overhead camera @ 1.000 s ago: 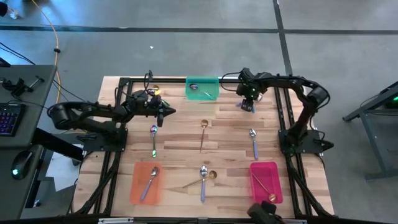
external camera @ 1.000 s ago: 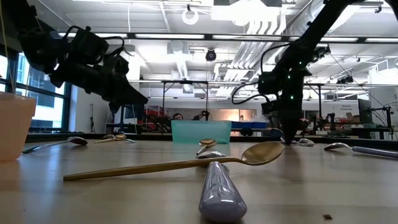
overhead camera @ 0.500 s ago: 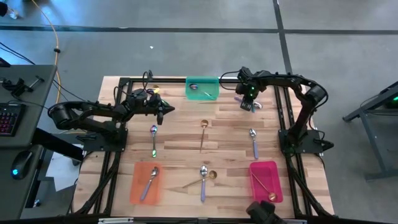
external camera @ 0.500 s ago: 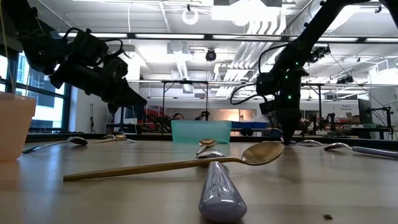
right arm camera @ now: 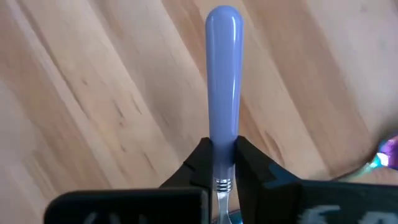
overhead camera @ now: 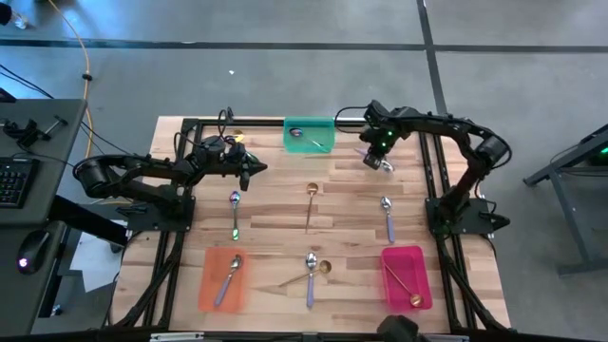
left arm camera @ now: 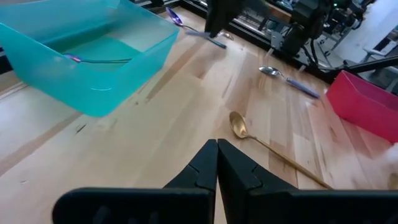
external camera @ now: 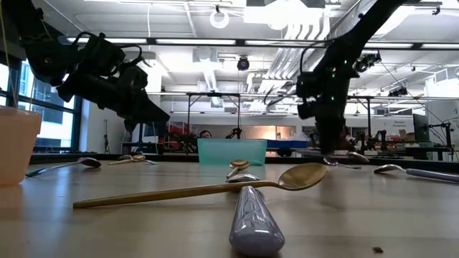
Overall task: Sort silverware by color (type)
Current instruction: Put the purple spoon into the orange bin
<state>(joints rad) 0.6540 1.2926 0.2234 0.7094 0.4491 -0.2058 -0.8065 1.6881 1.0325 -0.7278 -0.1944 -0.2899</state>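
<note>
Right gripper (right arm camera: 222,163): clamped on a spoon with a lavender handle (right arm camera: 222,74), fingers (right arm camera: 200,163) pressing both sides of the handle just above its ringed metal neck; beside the green tray's right end at the far side of the table in the high view (overhead camera: 378,155).
Held spoon: handle pointing forward past the fingertips over bare wood; in the low view (external camera: 343,159) hanging just under the gripper, barely clear of the table, tilted.
Left gripper (left arm camera: 217,163): fingers pressed together, nothing between them; hovering over the far-left part of the table, pointing toward the green tray (overhead camera: 255,171).
Green tray (overhead camera: 310,144): far centre, one spoon inside (overhead camera: 306,136).
Iridescent spoon (overhead camera: 235,215): lying on the wood left of centre, bowl toward the far side.
Gold spoon (overhead camera: 310,204): at table centre, bowl toward the far side, well apart from both grippers.
Silver spoon with lavender handle (overhead camera: 388,218): right of centre, near the right arm's base.
Orange tray (overhead camera: 224,278): near left, one spoon inside (overhead camera: 230,276).
Pink tray (overhead camera: 407,279): near right, one gold spoon inside (overhead camera: 403,287).
Near centre: a silver spoon (overhead camera: 311,277) and a gold spoon (overhead camera: 306,275) crossing each other between the orange and pink trays.
Table (overhead camera: 275,220): light wood planks with a black frame round the edges.
</note>
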